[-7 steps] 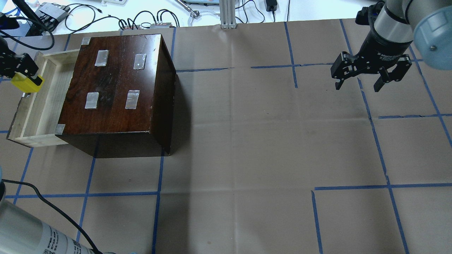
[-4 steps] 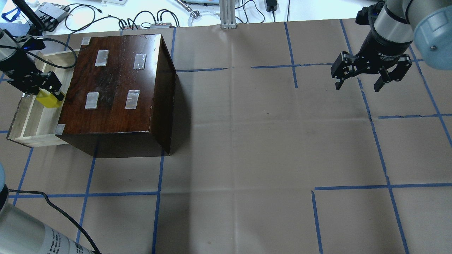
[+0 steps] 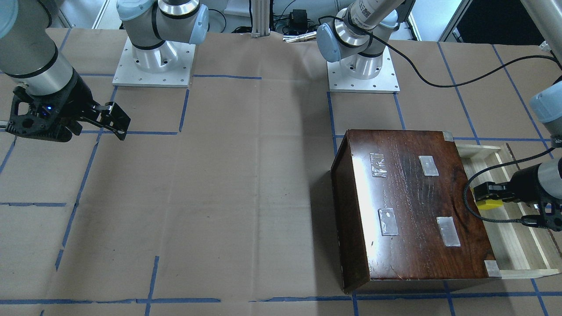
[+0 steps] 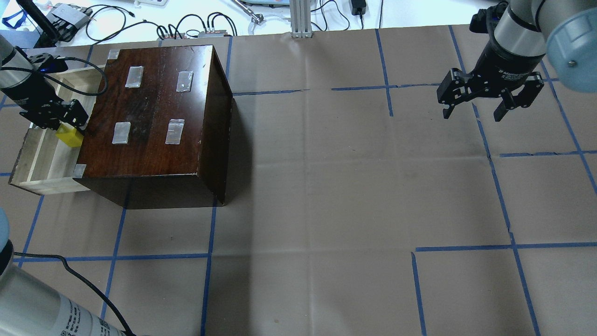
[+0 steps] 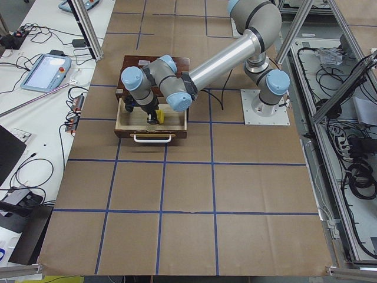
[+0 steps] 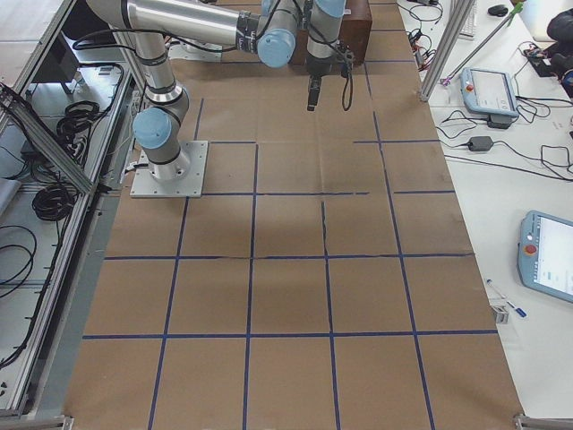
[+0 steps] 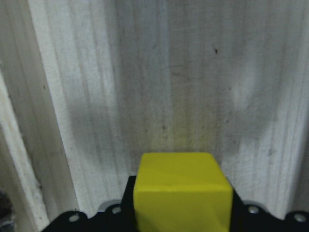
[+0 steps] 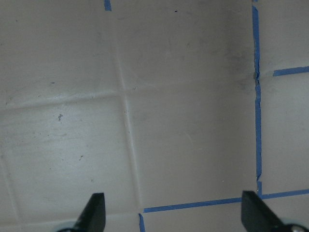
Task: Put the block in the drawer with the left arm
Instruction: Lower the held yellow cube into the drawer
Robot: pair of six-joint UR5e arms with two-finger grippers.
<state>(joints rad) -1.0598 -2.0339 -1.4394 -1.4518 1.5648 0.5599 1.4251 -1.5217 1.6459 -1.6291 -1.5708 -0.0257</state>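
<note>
Placement step, near its end by judgement. Block point(image 4: 67, 136) is being held between the left jaws, which are closed on its sides, low inside the open drawer point(image 4: 44, 186), just beside the cabinet point(image 4: 154, 112) front. Whether it is touching the drawer floor cannot be told. Left arm point(image 4: 14, 77) is being reached in from above. Right jaws are being held wide apart and empty over the desk point(image 4: 326, 186), well apart from the cabinet. Next move, as judged: block to be set down and released, with the jaws lifted clear of the drawer walls.
</note>
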